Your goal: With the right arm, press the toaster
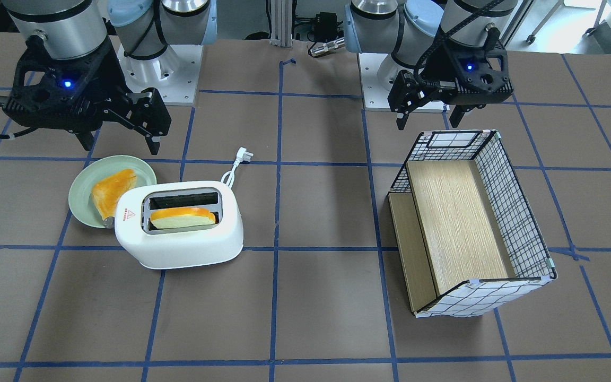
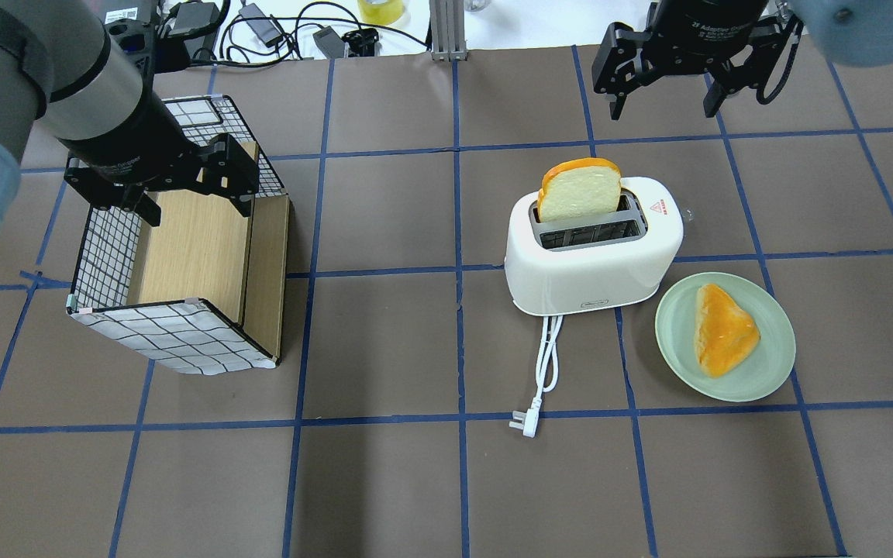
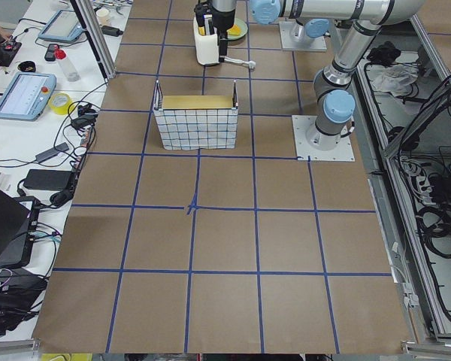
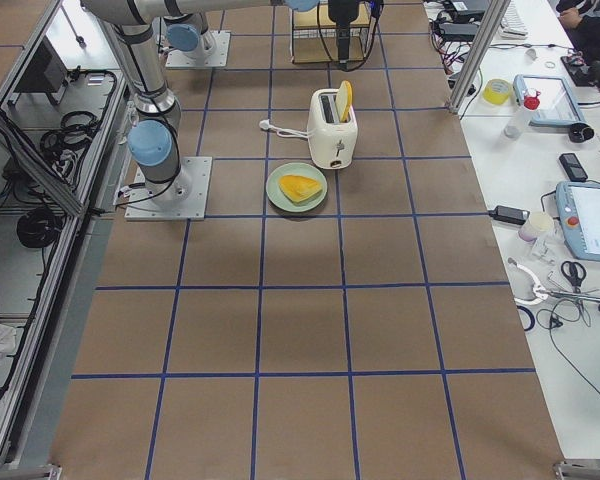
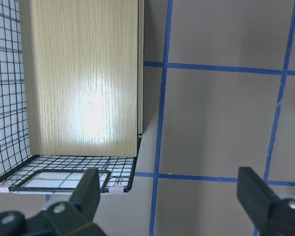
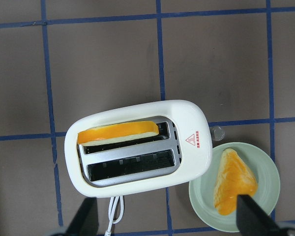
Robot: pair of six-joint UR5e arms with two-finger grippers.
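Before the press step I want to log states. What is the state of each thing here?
toaster: upright, unplugged, one slot filled.
bread slice: standing in the toaster, sticking out.
plug: loose on the table.
plate: carries a bread piece.
box: open.
left gripper: open, over the box.
right gripper: open, holding nothing.

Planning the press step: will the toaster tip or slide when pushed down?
Likely won't tip: the toaster sits flat on a broad base. Its smooth shell may skid if pushed sideways. The bread slice standing in one slot could wobble.
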